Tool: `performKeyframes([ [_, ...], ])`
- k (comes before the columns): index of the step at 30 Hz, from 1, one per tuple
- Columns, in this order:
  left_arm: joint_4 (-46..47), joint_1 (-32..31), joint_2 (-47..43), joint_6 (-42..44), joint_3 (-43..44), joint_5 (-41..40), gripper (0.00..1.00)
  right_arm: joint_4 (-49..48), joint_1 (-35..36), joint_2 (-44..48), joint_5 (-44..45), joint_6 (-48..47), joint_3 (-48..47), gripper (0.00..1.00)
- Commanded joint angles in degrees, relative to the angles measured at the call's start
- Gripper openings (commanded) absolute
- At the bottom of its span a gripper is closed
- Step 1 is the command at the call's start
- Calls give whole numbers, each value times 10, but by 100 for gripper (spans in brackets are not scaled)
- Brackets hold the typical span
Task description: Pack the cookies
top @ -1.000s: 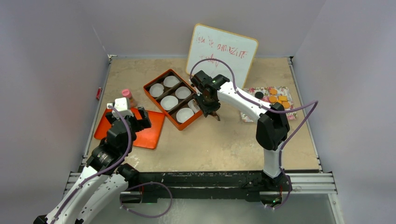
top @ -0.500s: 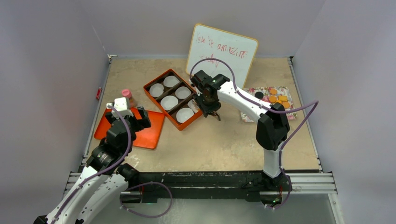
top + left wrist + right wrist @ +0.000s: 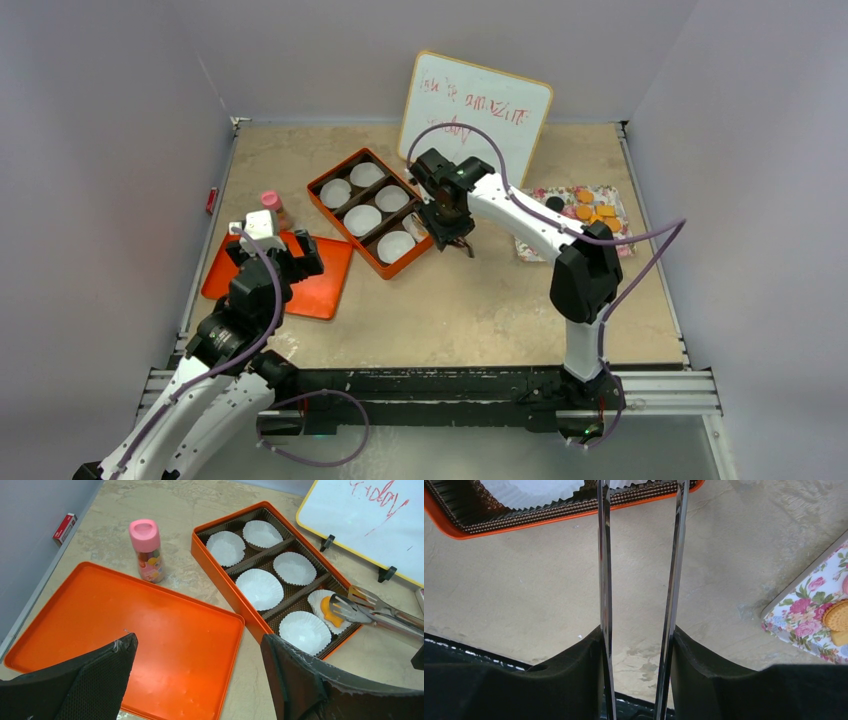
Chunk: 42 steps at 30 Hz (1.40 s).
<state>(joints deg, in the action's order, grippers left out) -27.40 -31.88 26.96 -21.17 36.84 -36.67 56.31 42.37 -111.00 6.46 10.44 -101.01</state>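
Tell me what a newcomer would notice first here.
The right hand grips metal tongs whose tips meet an orange cookie in a white paper cup, in the right corner compartment of the orange box mid-table. Farther right, a floral plate holds more cookies.

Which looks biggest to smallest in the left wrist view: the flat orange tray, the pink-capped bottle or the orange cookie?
Largest: flat orange tray
then pink-capped bottle
then orange cookie
The tray is also nearest.

Six paper cups (image 3: 260, 587), one cookie (image 3: 327, 611) in tongs (image 3: 372, 611), one bottle (image 3: 148, 550), one whiteboard (image 3: 370, 525)
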Motion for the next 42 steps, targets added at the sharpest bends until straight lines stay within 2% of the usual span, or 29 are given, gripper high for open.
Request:
performKeyframes([
  [1, 19, 4, -4, 15, -1, 0, 92, 12, 2, 58, -13, 12, -25, 47],
  [5, 20, 5, -5, 16, -1, 1, 92, -1, 1, 94, -13, 16, -13, 46],
  [14, 20, 5, -3, 15, -2, 1, 92, 4, -24, 166, 45, 40, 39, 43],
  [26, 22, 5, 1, 16, -2, 5, 93, -39, -152, 305, 35, 105, 220, 45],
  [42, 23, 5, 2, 16, -2, 2, 94, -61, -299, 348, 10, 134, 358, 47],
])
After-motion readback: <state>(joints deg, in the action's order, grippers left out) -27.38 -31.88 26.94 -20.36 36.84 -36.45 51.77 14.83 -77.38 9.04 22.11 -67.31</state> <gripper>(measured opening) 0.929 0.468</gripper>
